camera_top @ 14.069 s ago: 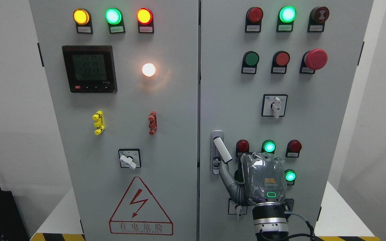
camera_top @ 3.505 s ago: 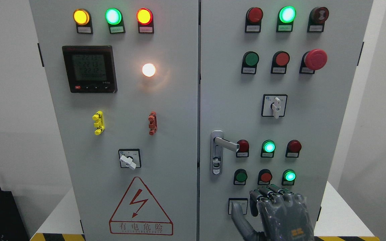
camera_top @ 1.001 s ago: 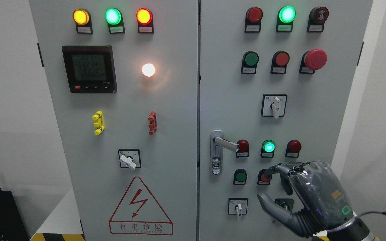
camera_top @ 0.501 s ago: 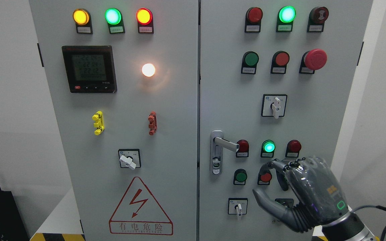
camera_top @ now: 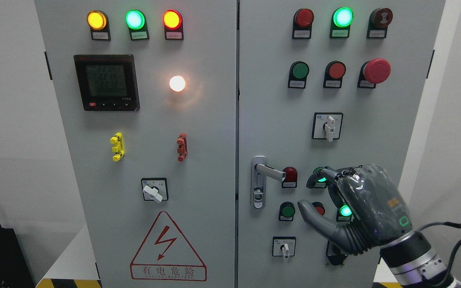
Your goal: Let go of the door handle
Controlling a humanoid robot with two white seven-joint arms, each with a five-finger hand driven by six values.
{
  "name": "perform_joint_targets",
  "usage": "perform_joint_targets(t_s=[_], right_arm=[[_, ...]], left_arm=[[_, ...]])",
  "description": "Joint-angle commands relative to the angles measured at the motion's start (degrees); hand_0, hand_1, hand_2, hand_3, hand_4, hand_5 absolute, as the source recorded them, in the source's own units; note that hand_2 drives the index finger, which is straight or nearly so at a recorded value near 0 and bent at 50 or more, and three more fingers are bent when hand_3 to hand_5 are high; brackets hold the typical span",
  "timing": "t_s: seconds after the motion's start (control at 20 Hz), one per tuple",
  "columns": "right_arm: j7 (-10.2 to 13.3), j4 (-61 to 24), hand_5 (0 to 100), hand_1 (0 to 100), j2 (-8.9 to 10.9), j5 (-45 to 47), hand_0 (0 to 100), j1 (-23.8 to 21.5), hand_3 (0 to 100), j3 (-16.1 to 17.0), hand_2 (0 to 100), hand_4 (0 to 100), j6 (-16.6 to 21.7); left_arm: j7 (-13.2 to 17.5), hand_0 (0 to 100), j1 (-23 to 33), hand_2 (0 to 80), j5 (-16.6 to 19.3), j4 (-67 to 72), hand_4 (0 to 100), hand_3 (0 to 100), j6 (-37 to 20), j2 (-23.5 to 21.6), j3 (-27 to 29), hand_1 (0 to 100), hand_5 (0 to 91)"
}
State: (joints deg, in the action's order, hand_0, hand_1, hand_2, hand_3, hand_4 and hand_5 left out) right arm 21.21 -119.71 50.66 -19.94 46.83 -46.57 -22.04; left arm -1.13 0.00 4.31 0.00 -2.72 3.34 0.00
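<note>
Pale walls are framing a grey metal cabinet [camera_top: 198, 160] with two doors, round lamps glowing and a red warning triangle [camera_top: 168, 248] reading "有电危险". Its silver door handle [camera_top: 269, 172] is lying level on the right door, pointing right. Right of it and apart, the right robot hand [camera_top: 358, 212] is hovering, dark glossy fingers loosely spread, gripping nothing.

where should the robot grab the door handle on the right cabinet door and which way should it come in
Grip the door handle on its flat silver lever, near the free end, which points right from the pivot on the tall backplate. Coming from the right looks best: the right hand hangs open on that side, apart from the lever. Fingers over the top, thumb beneath, clear of the red lamp beside its tip.
</note>
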Motion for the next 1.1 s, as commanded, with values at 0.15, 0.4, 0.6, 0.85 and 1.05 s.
perform_joint_targets(t_s=[0.15,0.4,0.6,0.85,1.05], right_arm=[[-2.2,-0.2,100,18,0.23,2.6,42,2.5,100,-3.4,52,100,-3.7],[-2.0,-0.2,100,15,0.23,2.7,42,4.7,100,-6.9,48,100,-6.4],[-2.0,-0.2,100,15,-0.64,3.2,41,10.1,100,-11.1,47,100,-10.8],[-1.8,-0.2,100,16,-1.96,5.5,41,12.8,100,-14.0,48,100,-12.5],[-1.3,-0.2,100,16,-4.77,5.5,41,12.6,100,-15.9,49,100,-12.8]], left_arm=[[0.0,12,-0.2,0.0,0.0,0.5,0,0,0.0,0.0,0.1,39,0.0],[0.0,12,-0.2,0.0,0.0,0.5,0,0,0.0,0.0,0.1,39,0.0],[0.0,12,-0.2,0.0,0.0,0.5,0,0,0.0,0.0,0.1,39,0.0],[0.0,12,-0.2,0.0,0.0,0.5,0,0,0.0,0.0,0.1,39,0.0],[0.0,12,-0.2,0.0,0.0,0.5,0,0,0.0,0.0,0.1,39,0.0]])
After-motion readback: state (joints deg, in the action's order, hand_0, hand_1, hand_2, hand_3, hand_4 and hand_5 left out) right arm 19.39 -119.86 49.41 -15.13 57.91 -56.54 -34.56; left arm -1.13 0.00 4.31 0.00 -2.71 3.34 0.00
